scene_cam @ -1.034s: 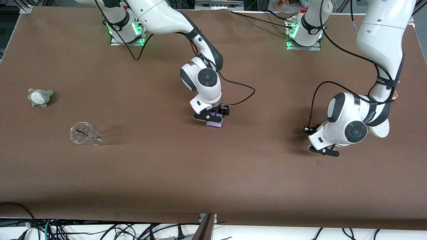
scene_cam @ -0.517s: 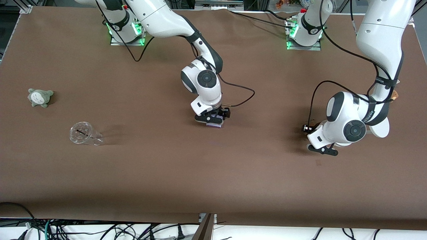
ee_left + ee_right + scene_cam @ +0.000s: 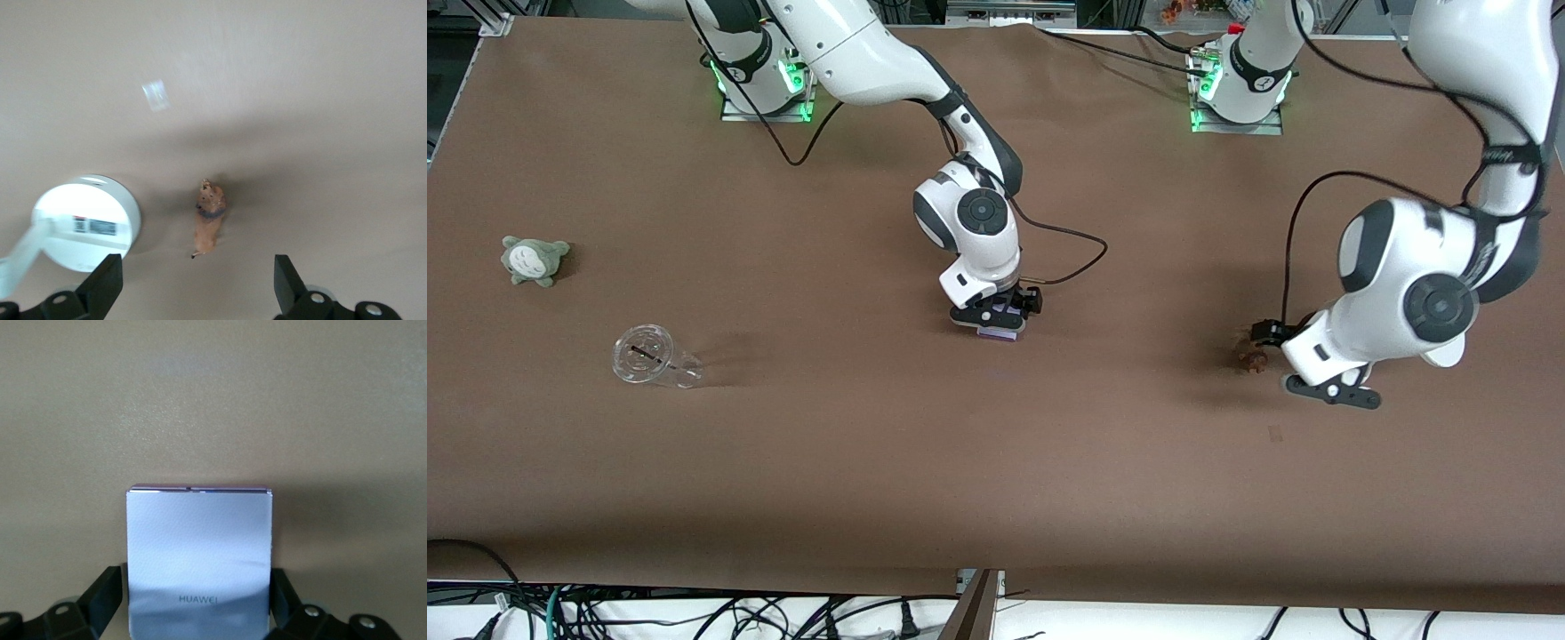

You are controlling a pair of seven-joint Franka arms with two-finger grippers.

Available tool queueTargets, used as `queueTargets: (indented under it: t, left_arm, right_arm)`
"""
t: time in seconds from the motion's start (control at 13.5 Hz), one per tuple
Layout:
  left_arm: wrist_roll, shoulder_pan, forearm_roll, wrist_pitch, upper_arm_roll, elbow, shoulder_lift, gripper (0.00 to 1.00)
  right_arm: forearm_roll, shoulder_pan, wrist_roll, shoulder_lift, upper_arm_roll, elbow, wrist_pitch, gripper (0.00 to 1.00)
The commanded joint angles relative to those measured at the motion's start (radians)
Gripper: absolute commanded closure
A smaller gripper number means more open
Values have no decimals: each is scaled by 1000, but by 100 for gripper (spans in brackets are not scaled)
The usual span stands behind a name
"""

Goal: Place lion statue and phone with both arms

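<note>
phone (image 3: 199, 560) lavender | lion statue (image 3: 209, 217) reddish-brown | table (image 3: 871, 462) brown

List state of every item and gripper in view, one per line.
phone: flat on the table, between the right gripper's fingers
right gripper: open around the phone, starting to close
lion statue: lying on the table, free, beside the white round stand
left gripper: open, raised over the statue
white round stand: on the table
clear plastic cup: on its side
grey-green plush: lying untouched
</note>
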Motion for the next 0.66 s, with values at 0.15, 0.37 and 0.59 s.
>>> queueTargets:
  t: [0.15,0.37,0.59]
  left_arm:
    - [12,4,7,-143,-12,55,-195,0]
    - [8,-51,-62,-162,69,64,-308,0]
    - [9,-83,-76,-172,109,56,-382,0]
  right_arm:
    - [-23,7,-7,-3,-28,23,-2,64]
    - [-19,-24,-99,-49,-55,22,-50,65]
    - [-9,-145,-309,-103,-60,17,-156,65]
